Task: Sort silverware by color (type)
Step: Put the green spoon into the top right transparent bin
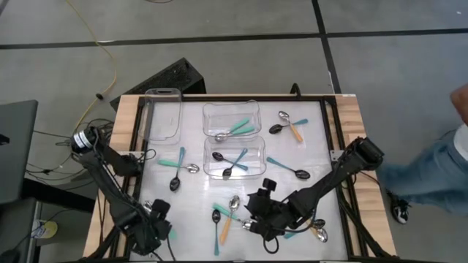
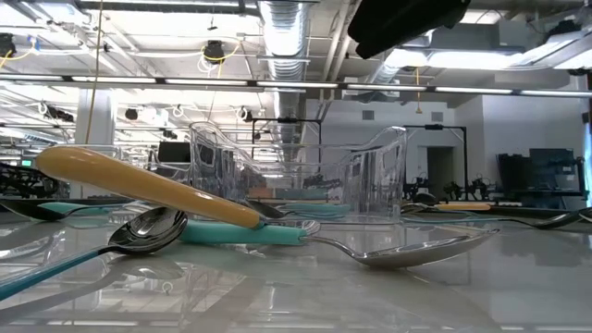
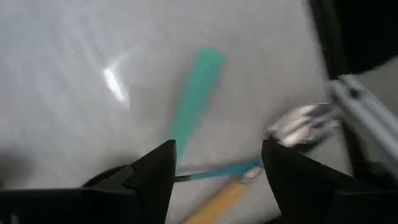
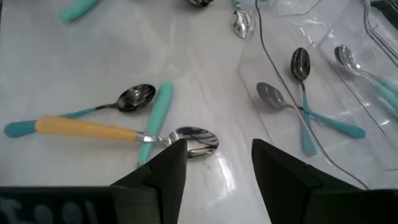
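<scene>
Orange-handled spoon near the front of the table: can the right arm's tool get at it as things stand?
Probably yes. The right tool is open just short of the orange-handled spoon, with nothing between them. A teal-handled spoon lies crossed with it and could get nudged or caught.

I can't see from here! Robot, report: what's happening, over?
Both grippers open, left, right, holding nothing. Orange-handled spoon before right gripper, crossing teal spoon. Nothing blocking.

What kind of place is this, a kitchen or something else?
Probably a robotics lab or industrial workspace, not a kitchen. The low view shows exposed ceiling ducts and long strip lights over an open hall, and the high view shows the work table standing on a bare concrete floor with loose cables.
</scene>
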Motion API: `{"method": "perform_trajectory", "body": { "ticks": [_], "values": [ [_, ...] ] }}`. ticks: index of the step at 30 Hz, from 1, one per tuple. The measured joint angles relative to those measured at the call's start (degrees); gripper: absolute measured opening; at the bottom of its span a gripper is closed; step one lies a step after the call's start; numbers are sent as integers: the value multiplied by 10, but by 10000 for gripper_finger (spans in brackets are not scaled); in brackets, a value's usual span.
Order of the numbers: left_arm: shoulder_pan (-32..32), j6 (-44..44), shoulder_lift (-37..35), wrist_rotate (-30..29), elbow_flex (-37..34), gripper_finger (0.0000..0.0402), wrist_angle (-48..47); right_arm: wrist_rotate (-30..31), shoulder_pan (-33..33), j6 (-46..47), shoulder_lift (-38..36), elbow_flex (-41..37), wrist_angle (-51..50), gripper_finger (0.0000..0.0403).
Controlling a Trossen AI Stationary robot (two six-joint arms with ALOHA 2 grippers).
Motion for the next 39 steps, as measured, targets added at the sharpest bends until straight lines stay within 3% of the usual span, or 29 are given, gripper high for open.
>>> {"method": "perform_trajectory", "body": {
  "ticks": [13, 25, 30, 36, 39],
  "values": [
    [6, 37, 0, -19, -123, 222, 149, 1, -4, -5, 0, 0, 14, 203],
    [4, 26, -4, 7, -184, 217, 178, 0, 5, -5, 0, 0, 13, 203],
    [2, 37, -4, -4, -192, 162, 186, 0, 18, 0, 0, 0, 14, 203],
    [9, 78, -6, -31, -178, 41, 171, -1, 31, 0, 0, 0, 12, 203],
    [21, 118, -15, -48, -162, 29, 145, -2, 32, -4, -3, 0, 7, 203]
  ]
}}
